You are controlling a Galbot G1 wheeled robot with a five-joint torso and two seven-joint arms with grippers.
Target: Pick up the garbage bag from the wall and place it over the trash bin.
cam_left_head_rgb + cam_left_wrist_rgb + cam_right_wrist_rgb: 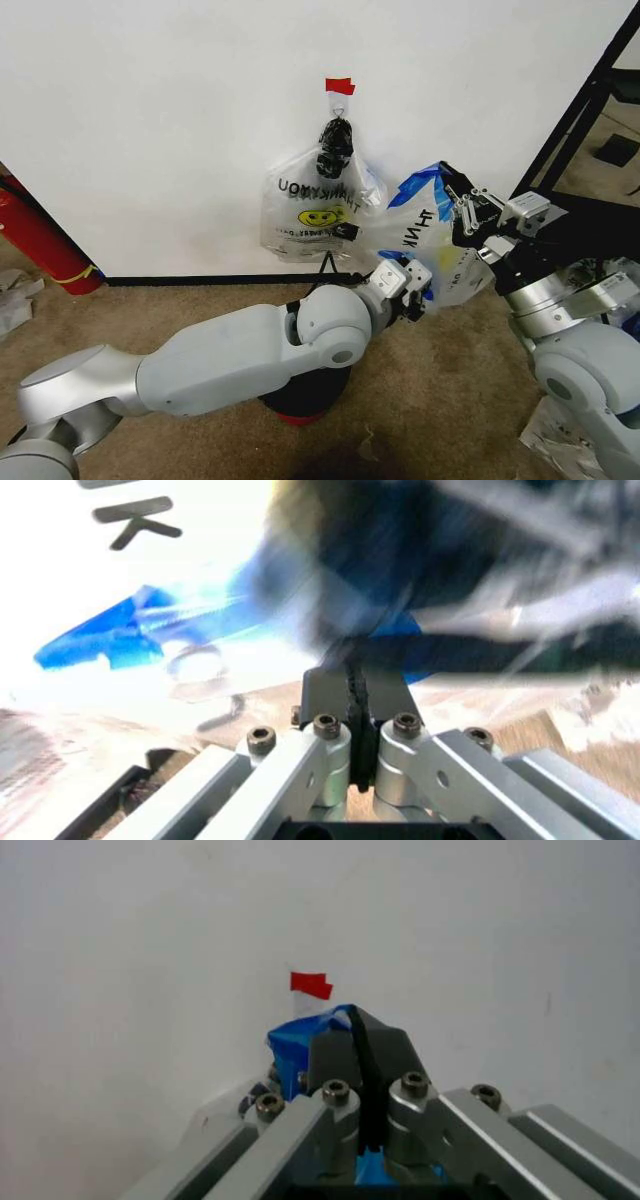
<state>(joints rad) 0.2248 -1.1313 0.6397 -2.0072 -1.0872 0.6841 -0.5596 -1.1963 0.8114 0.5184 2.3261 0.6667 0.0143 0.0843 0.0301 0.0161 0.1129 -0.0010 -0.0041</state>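
Between the two grippers: the garbage bag [432, 235], clear plastic with blue patches and black lettering, is held off the wall [150, 120] and stretched in the air to the right of the hook.
Right gripper [462, 212]: raised near the bag's upper blue edge; in the right wrist view its fingers [358, 1046] are pressed together with blue plastic pinched between them.
Left gripper [412, 296]: lower, at the bag's bottom left edge; in the left wrist view its fingers [352, 694] are closed together against the film, so it seems to clamp the bag as well.
On the hook: a thick bundle of bags [315, 205] with a black knot hangs under the red tape strip [339, 86], apart from the single bag.
Trash bin [305, 395]: on the carpet under the left arm, mostly hidden; its red base shows.
Step in hand: the bag appears to be picked and held by both arms; covering the bin is not yet done.
Next move calls for: judging from this, spreading the bag's mouth open and bringing it back and down over the bin's rim, with the left arm cleared from above the bin.
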